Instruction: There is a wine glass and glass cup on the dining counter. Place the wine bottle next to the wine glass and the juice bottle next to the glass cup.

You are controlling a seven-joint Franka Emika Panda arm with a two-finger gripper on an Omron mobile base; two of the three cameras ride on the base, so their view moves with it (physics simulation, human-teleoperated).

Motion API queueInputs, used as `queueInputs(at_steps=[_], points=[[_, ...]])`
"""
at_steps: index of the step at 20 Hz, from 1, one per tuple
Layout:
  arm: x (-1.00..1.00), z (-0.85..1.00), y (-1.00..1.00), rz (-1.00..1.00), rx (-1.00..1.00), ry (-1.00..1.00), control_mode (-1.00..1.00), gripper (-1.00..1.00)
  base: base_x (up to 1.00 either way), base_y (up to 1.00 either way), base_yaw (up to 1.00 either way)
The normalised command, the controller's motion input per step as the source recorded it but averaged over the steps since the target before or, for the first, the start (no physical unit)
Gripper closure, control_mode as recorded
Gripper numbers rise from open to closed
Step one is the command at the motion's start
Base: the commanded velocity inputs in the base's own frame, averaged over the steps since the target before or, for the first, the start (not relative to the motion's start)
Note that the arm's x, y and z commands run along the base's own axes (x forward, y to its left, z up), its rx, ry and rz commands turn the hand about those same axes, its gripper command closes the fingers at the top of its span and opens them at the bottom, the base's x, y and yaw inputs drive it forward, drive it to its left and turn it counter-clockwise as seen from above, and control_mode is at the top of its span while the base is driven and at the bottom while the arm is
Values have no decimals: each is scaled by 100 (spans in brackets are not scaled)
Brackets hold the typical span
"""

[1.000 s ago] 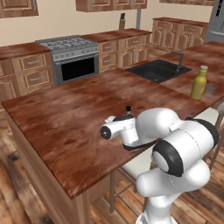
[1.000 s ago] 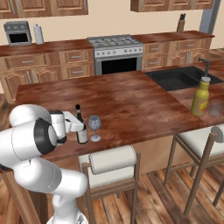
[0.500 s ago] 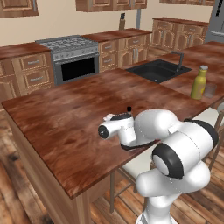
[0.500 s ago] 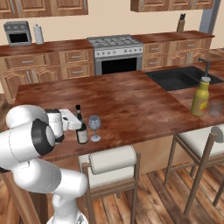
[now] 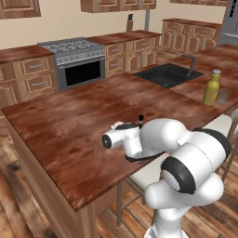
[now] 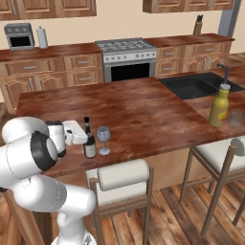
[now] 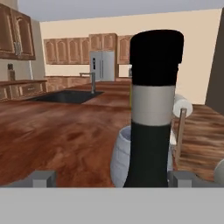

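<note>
With the gripper (image 7: 105, 178) spread fully open and the slim, near-black wine bottle (image 6: 89, 141) standing upright between its fingertips beside the clear stemmed wine glass (image 6: 103, 139), the hand should be drawn straight back without the bottle being tipped.

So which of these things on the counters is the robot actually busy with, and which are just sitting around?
Part of the job:
- wine bottle
- wine glass
- juice bottle
- glass cup
- dining counter
- gripper, open beside the wine bottle

Just lying about:
- stove
- toaster oven
- paper-towel roll
- stools
</note>
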Motion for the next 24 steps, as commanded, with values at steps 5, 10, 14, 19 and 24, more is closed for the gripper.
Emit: queueInputs(at_steps=[5,10,14,19,24], points=[[-5,-14,0,-16,0,-2,-100,-100,0,0,0],[0,-12,2,-17,0,-4,-100,-100,0,0,0],[0,-11,1,-16,0,-5,-100,-100,0,0,0],[-5,-12,10,-16,0,-6,-100,-100,0,0,0],[-19,-12,10,-17,0,-9,-100,-100,0,0,0]])
